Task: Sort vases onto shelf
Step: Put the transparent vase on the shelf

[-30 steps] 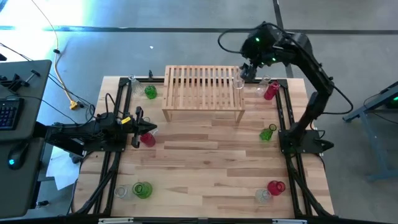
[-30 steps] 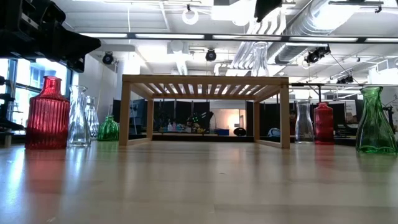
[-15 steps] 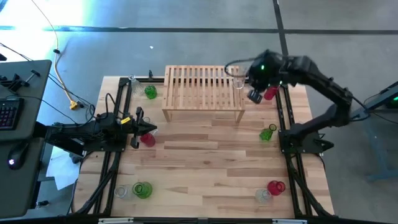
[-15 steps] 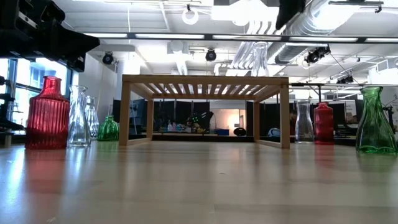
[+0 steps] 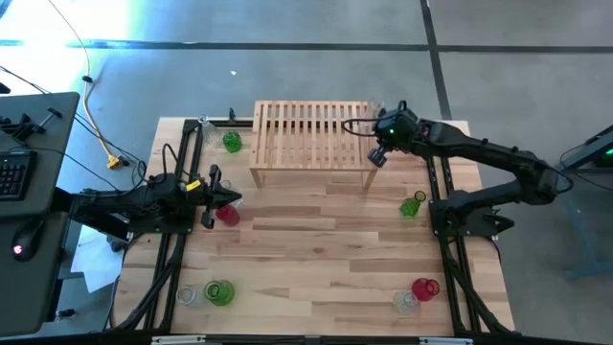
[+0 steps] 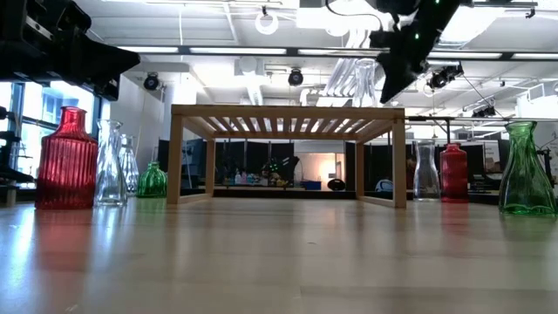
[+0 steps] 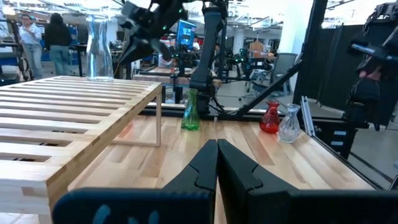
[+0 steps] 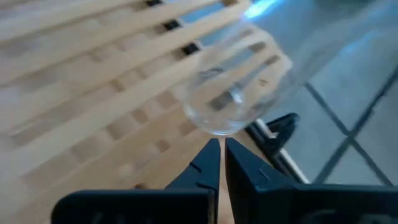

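A yellow cable [image 5: 96, 125] trails over the grey floor at the upper left of the high view. A dark desk with a keyboard [image 5: 11, 175] fills the left edge, and two people [image 7: 43, 38] stand at the left wrist view's upper left.

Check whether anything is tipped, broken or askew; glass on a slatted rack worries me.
Nothing stands out. The clear vase stands upright on the shelf, near its right end. On the table, the red vase and the green vase are upright too. The right gripper hangs shut and empty near the clear vase.
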Action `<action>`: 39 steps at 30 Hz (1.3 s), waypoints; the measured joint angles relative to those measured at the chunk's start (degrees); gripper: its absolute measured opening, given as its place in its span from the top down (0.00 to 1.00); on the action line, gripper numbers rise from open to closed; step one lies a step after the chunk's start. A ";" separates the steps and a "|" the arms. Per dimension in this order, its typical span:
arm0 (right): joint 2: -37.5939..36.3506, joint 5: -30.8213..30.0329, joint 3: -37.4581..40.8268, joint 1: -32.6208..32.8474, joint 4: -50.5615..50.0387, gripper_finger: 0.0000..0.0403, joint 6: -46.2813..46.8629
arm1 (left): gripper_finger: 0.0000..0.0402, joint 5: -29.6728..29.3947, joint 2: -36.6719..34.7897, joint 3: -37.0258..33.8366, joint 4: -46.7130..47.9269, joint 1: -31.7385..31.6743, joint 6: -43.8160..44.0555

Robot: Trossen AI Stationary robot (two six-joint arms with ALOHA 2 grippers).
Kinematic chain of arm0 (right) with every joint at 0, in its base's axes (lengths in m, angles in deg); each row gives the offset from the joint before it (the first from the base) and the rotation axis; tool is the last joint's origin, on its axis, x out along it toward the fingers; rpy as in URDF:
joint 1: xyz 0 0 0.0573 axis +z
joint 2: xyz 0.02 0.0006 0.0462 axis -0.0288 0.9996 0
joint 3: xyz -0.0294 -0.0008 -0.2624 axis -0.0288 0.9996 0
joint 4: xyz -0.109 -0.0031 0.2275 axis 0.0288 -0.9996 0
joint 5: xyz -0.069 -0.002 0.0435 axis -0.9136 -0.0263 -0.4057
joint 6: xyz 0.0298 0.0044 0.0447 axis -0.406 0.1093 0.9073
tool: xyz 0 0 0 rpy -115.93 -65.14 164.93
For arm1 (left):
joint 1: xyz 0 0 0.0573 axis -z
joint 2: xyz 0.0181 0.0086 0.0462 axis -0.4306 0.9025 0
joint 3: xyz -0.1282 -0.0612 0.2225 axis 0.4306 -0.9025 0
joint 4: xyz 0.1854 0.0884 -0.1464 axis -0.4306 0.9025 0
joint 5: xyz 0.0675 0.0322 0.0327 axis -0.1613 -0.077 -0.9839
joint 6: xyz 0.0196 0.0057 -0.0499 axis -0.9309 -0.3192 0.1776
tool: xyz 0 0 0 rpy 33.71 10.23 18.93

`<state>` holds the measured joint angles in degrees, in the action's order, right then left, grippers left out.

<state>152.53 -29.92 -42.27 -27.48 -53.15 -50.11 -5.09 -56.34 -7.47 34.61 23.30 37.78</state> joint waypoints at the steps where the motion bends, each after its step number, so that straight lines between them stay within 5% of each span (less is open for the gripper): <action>1: 0.00 -0.65 0.64 -0.31 1.04 0.99 0.00 | 1.00 -0.02 0.01 0.00 0.00 -0.01 0.00; 26: 1.97 2.17 1.46 -3.44 10.91 1.00 -3.34 | 1.00 -0.13 0.00 -0.01 0.04 0.00 0.04; 39: 2.01 0.48 -2.92 -5.35 2.02 1.00 0.92 | 1.00 -0.11 -0.01 0.00 0.17 0.00 0.50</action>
<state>154.54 -29.44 -45.19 -32.83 -51.13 -49.18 -5.19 -56.35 -7.47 34.79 23.30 38.28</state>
